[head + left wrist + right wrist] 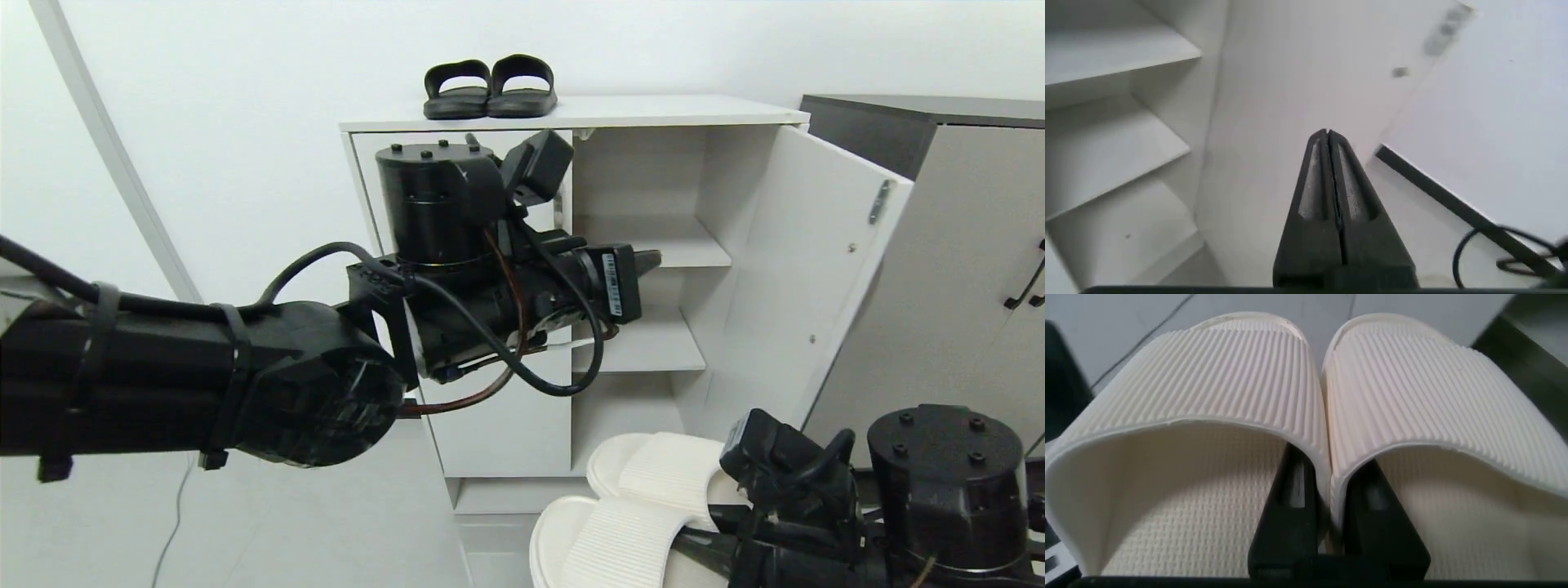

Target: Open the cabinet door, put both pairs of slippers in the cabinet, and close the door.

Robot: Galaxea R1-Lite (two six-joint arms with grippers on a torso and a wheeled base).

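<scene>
1. My right gripper [1327, 502]: low and nearest, in front of the cabinet's foot. One finger sits inside each shoe, and the jaws are clamped on the two touching inner side walls. Prob. held this way so the pair lifts as one unit.
2. White slippers [629, 506]: 1 pr, ribbed straps, side by side, toes twd the cabinet. Carried in item 1 and not yet inside. They sit below the level of the lower shelves, so I judge they need raising before going in.
3. My left gripper [1327, 163]: arm stretched across at mid height, tip in front of the open bay. Jaws are pressed together w/ nothing between them. It is moving, empty.
4. Door [816, 278]: right-hand leaf, swung wide open to the right, which leaves the bay free for loading.
5. Cabinet [694, 110]: white, against the wall. Shelves [645, 343] in the right bay are bare. The left bay is hidden behind its own closed door, partly covered by item 3.
6. Black slippers [490, 88]: 1 pr, on the cabinet top at the left end, side by side and touching. Not yet loaded; likely next after item 2.
7. Grey cabinet [939, 269]: just beside item 5, to the right and behind the open door. Not part of the job.
</scene>
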